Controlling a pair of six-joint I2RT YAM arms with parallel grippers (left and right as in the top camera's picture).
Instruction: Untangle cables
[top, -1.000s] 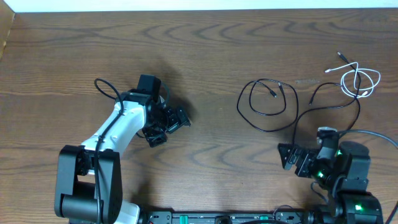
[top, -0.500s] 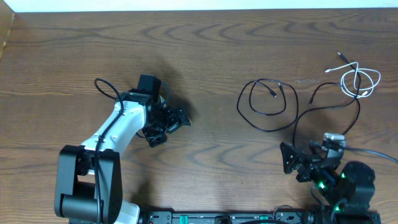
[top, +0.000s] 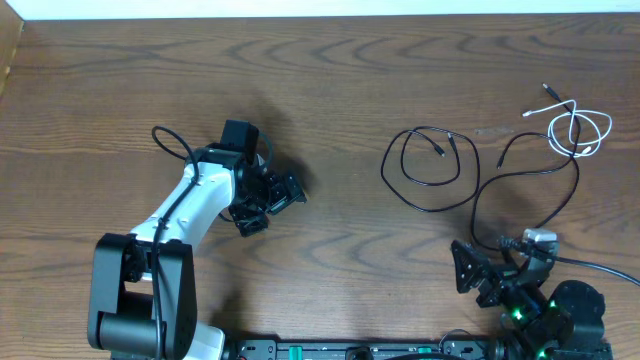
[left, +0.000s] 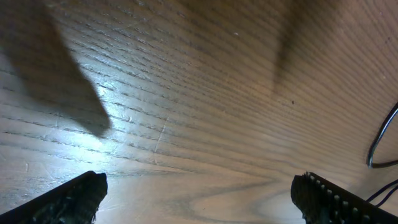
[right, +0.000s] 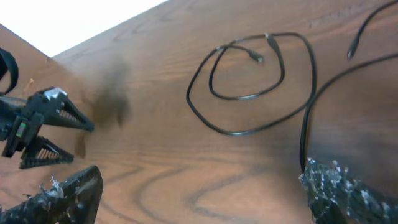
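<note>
Right arm has slid back toward the near edge of the desk (top: 350, 80) over the last second, so the right gripper (top: 475, 280) now sits lower in the overhead view and further from the cords. Its jaws are spread wide with nothing between them, and in the wrist view the right gripper (right: 199, 193) just frames bare wood. The left gripper (top: 272, 208) hasn't budged. It's also wide open and empty, hanging low over the desk on the left side, well apart from everything.

Working outward from the right gripper, the long black cable (top: 477, 205) is the nearest one. One strand runs down to just beside the gripper, then it snakes up and to the right. The wrist cam catches that same strand (right: 303, 137) dropping toward the right finger. Up and left of it lies the coiled black cable (top: 384, 170), lying in a couple of loose rings with its plug ends inside the loop, and it's clear in the wrist view too (right: 239, 132). Furthest out, near the far right corner, is the white cable (top: 574, 125), looped up where the long black one passes it. Can't tell if they actually cross over each other there.
</note>
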